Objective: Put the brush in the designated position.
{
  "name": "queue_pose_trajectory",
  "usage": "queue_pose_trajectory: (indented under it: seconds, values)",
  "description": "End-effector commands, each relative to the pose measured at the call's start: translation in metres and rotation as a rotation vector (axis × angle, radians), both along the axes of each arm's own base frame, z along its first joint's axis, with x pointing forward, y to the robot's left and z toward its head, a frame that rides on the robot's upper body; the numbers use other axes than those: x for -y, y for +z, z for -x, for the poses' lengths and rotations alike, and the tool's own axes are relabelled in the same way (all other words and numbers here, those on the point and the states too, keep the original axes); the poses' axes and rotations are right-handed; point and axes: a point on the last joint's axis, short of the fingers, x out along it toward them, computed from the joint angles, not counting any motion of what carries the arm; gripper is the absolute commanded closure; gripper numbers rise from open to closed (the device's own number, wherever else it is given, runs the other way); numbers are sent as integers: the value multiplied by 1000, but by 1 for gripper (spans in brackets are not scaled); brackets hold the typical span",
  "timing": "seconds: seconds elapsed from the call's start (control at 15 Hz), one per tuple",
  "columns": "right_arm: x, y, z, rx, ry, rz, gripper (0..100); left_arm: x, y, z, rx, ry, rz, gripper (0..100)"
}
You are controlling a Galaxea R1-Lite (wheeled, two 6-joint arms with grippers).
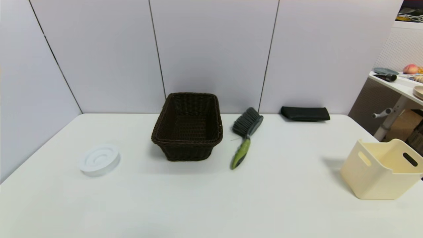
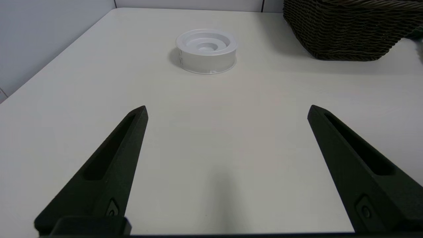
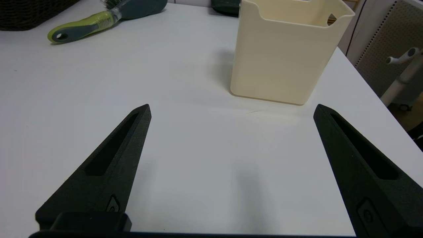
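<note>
The brush lies flat on the white table just right of the dark wicker basket, its dark grey bristles toward the back wall and its lime-green handle pointing toward me. Neither arm shows in the head view. My left gripper is open over bare table near the front left, with nothing between its fingers. My right gripper is open over bare table at the front right, well short of the brush. The designated position carries no mark that I can see.
A white round lid-like dish sits at the left, also seen as the dish ahead of the left gripper. A cream plastic bin stands at the right edge. A flat black object lies against the back wall.
</note>
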Motion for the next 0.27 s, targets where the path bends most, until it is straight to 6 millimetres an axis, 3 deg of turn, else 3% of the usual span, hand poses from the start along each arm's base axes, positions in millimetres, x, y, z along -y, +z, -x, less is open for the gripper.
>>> queue_pose_trajectory:
  seconds: [0.07,0.27]
  values:
    - [0,0,0,-3,1,-28,0,0,0,0,-3,0,0,0]
    - [0,0,0,-3,1,-28,0,0,0,0,-3,0,0,0]
